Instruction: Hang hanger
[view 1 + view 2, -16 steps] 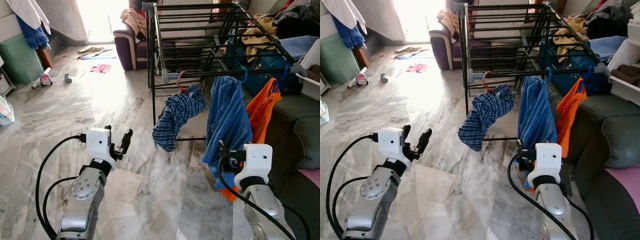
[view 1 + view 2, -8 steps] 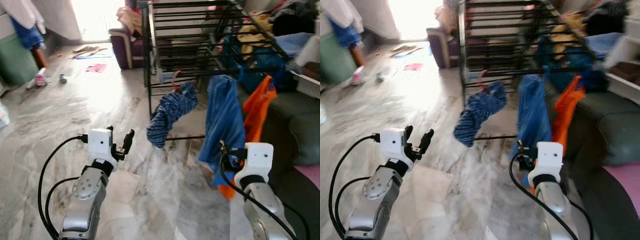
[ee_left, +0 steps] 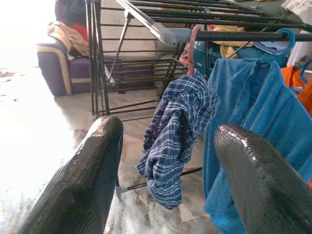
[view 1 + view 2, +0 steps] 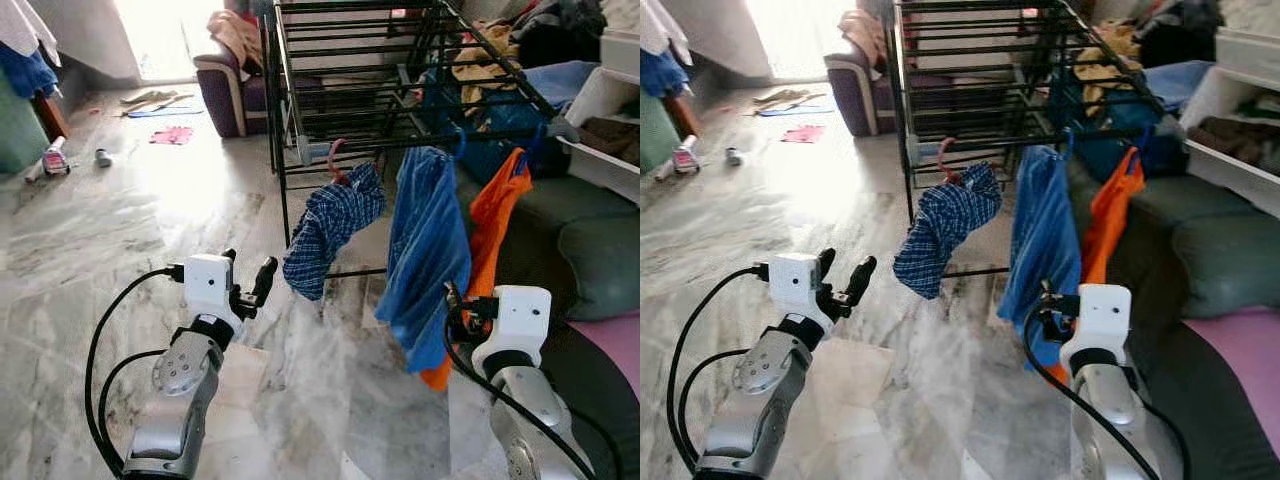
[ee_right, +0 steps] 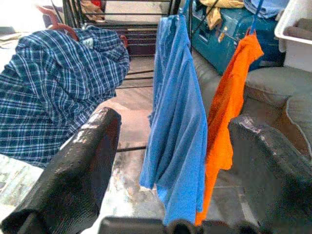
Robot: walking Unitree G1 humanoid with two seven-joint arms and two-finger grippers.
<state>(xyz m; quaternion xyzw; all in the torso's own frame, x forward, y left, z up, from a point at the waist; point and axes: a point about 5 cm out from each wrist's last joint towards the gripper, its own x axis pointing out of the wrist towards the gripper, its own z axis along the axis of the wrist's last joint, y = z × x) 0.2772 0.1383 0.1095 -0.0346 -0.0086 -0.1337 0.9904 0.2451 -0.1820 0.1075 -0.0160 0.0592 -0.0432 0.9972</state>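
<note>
A black drying rack (image 4: 350,60) stands ahead. On its front rail a pink hanger (image 4: 335,160) carries a crumpled blue plaid shirt (image 4: 330,225). To the right of it hang a blue shirt (image 4: 428,250) and an orange shirt (image 4: 497,225), each on a blue hanger. My left gripper (image 4: 249,262) is open and empty, low over the floor, left of the plaid shirt and apart from it. My right gripper (image 4: 455,298) is open and empty too, just before the lower part of the blue shirt. Both wrist views look between wide-spread fingers at the hanging clothes.
A dark sofa (image 4: 590,230) and a white bin (image 4: 610,100) crowd the right side. A purple armchair (image 4: 225,85) stands behind the rack on the left. Small items and cloths (image 4: 170,135) lie on the marble floor further back on the left.
The whole view has shifted, so the rack and clothes sit further left and slightly nearer. Both arms have moved and turned a little with fingers spread.
</note>
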